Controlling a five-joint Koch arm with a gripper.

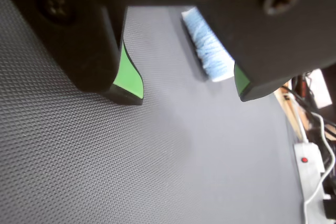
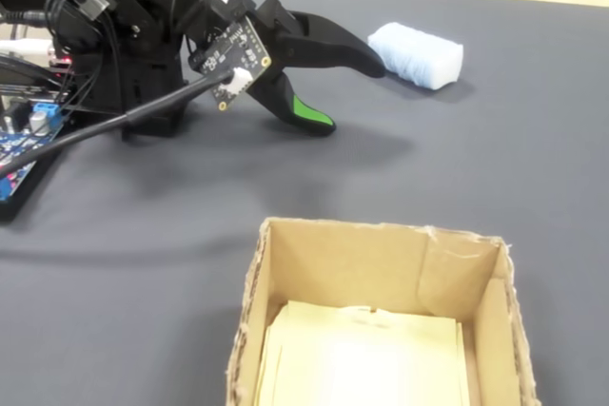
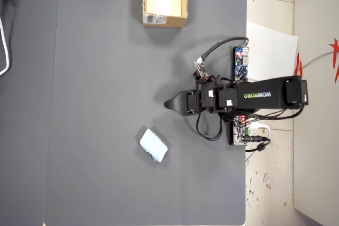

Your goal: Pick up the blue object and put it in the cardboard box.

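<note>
**Currently: Approach to the Blue Pad, Jaws Open and Empty**

The gripper (image 2: 347, 97) stands with its jaws spread wide and nothing between them; the wrist view shows bare dark mat (image 1: 131, 150) in the gap between the two green-lined fingertips (image 1: 128, 74). The blue object (image 2: 417, 54), a soft pale-blue pad, lies flat on the mat just beyond the upper jaw tip in the fixed view. In the overhead view the pad (image 3: 153, 145) sits off to one side of the line the gripper points along, apart from it. The cardboard box (image 3: 164, 20) stands open-topped at the far edge of the mat, well apart from both.

Recommended procedure, as judged from this arrangement:

1. Swing the arm until the pad is centred between the jaws; in the wrist view it now lies behind the right-hand jaw.
2. Lower until the tips straddle the pad's narrower dimension.
3. Close gently; the material looks compressible, so a light hold should suffice.
</note>
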